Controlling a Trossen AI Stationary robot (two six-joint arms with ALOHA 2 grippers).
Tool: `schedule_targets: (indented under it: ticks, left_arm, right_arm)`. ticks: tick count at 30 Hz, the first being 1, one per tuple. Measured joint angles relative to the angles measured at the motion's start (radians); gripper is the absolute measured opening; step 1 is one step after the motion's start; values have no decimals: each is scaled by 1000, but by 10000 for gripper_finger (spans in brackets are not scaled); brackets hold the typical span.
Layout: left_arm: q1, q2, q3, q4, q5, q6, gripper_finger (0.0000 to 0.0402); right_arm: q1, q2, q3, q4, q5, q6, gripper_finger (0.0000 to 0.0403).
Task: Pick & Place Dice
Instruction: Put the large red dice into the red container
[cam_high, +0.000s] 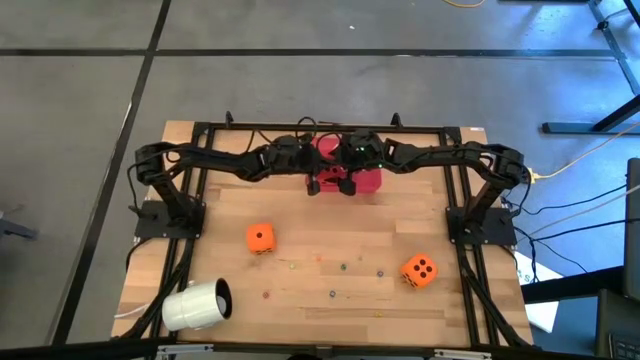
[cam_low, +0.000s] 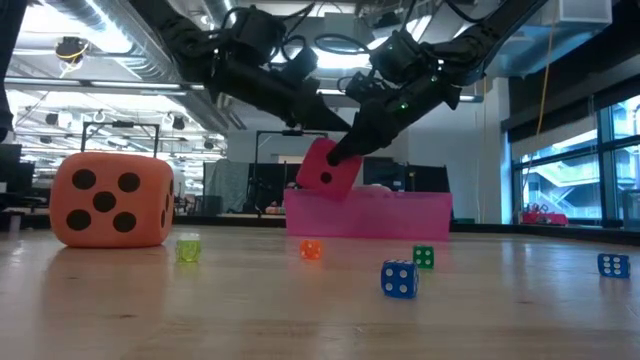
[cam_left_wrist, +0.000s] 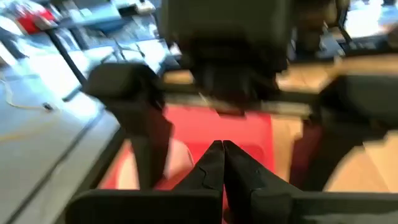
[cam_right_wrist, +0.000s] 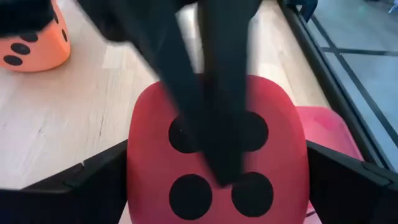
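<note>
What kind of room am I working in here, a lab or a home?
Most likely a lab or open workshop: a wooden worktable in a black frame on a grey concrete floor, with exposed ceiling ducts and big windows beyond.

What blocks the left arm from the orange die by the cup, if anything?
Likely yes, it can reach: nothing blocks it. The left gripper hangs shut and empty over the red tray; only bare wood lies between it and the orange die.
</note>
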Motion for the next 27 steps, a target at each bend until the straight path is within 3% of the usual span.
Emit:
schedule_targets:
  ticks: [4, 10, 18, 27]
  left_arm:
    - [0, -1, 1, -76, 12, 0, 1]
    - [3, -3, 3, -147, -51, -1, 1]
    - [6, 2, -3, -11, 37, -2, 1]
    - [7, 0, 1, -68, 11, -3, 1]
  right_arm:
    - [0, 1, -1, 19, -8, -1, 400]
    - [0, 3, -2, 31, -12, -13, 400]
    - [3, 0, 1, 59, -30, -11, 400]
    - [11, 0, 0, 93, 25, -46, 400]
